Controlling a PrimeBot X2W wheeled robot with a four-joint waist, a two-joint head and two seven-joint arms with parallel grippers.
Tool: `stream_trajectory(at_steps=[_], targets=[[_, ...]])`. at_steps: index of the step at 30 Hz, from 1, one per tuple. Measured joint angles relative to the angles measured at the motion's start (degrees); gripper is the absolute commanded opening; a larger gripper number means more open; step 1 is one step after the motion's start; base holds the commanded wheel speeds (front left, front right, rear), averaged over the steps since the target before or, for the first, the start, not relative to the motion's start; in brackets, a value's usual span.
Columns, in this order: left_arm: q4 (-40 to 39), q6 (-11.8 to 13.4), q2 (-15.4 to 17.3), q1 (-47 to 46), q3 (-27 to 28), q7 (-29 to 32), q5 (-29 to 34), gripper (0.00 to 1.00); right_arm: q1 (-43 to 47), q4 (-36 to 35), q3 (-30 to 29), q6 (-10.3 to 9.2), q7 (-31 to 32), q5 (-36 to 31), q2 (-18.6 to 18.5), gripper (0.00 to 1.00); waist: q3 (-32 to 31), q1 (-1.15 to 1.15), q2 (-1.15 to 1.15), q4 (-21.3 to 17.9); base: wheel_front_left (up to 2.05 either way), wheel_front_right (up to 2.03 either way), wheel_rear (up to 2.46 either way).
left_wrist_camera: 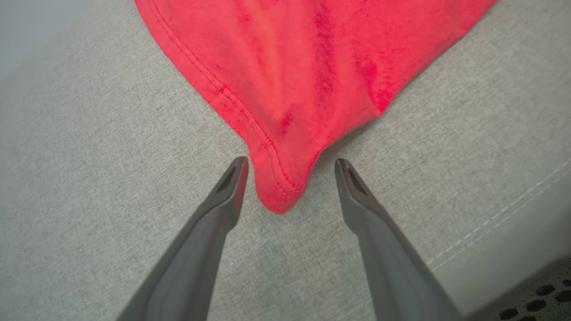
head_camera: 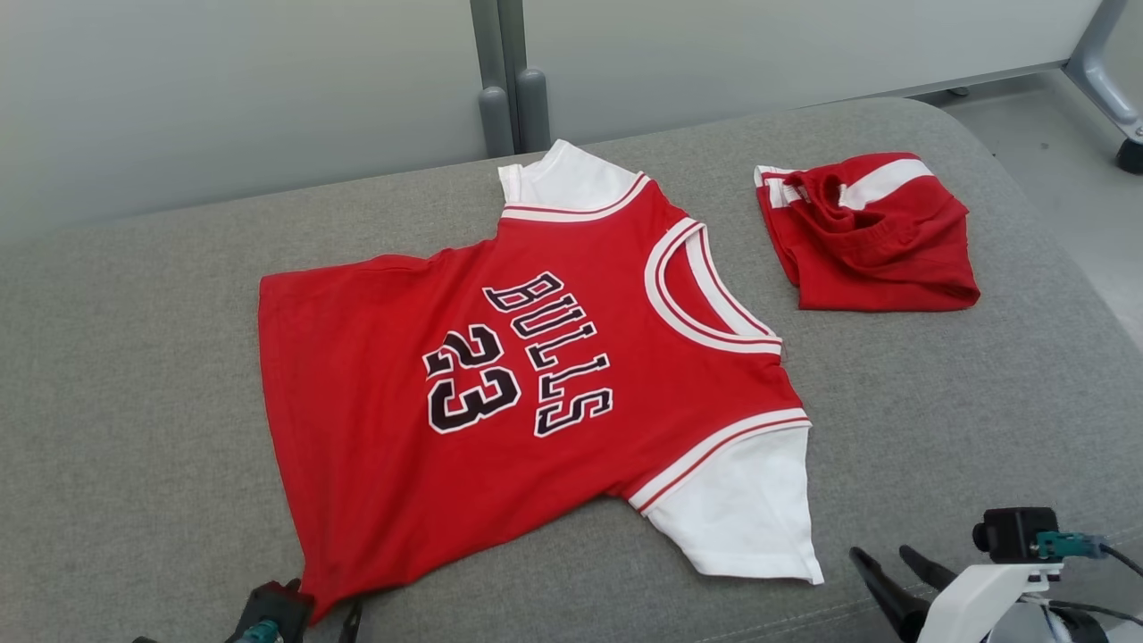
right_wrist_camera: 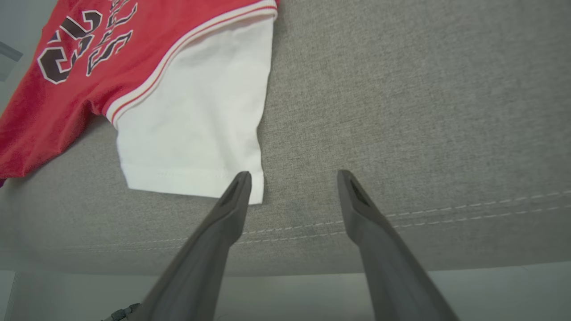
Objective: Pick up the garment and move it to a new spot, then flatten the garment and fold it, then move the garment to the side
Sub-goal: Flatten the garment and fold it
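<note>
- Red short-sleeved jersey (head_camera: 536, 375) with white sleeves lies spread flat, front up, in the middle of the grey woven fabric cushion (head_camera: 134, 402).
- Black, white-edged "BULLS 23" lettering (head_camera: 518, 357) on the chest. The white-trimmed neckline (head_camera: 696, 286) points to the robot's right and the hem to its left.
- Near white sleeve (head_camera: 741, 518) lies flat toward the cushion's front edge. The far white sleeve (head_camera: 563, 179) is partly tucked at the back edge.
- Jersey's near hem corner is drawn out to a point toward the lower left of the head view, with slight wrinkles there.
- Left gripper (left_wrist_camera: 291, 162): fingers spread wide, low over the cushion. The pointed hem corner lies between them, not pinched. One fingertip is just beside the fabric edge and the other stands apart from it.
- Right gripper (right_wrist_camera: 294, 174): fingers spread wide, holding nothing, only grey cushion between the tips. One fingertip is at the near sleeve's outer corner. Cannot tell if it touches.
- Stitched pale seam line (right_wrist_camera: 446, 214) runs along the cushion's front edge under the right gripper.
- Second folded red garment with white stripe (head_camera: 871, 241) sits bunched on the cushion to the jersey's right, apart from it.
- Pale wall panel (head_camera: 223, 89) stands behind the cushion, with grey floor (head_camera: 1054, 134) at upper right.
</note>
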Motion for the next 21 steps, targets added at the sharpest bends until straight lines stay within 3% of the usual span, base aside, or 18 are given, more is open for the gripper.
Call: stream_trajectory(at_steps=[9, 17, 21], targets=[[-5.7, 0.8, -10.0, 4.6, 9.0, -4.4, -17.6, 1.0, 0.0, -0.7, -4.6, -1.48, -3.0, 0.4, -2.3, 1.0, -0.2, 0.0, 0.0, 0.9, 0.0, 0.0, 0.0], [-8.1, 0.8, -15.1, 8.5, 16.4, -4.9, -31.8, 1.0, -0.1, -1.7, -5.5, -1.56, -4.4, 0.6, -2.5, 1.0, -0.5, 0.0, 0.0, 2.8, 0.0, 0.0, 0.0], [-8.1, 0.7, -21.4, 10.7, 20.9, -3.4, -43.9, 1.0, -0.4, -2.1, -5.0, -1.48, -4.4, 0.5, -2.4, 1.0, -0.5, 0.0, 0.0, 3.6, 0.0, 0.0, 0.0]])
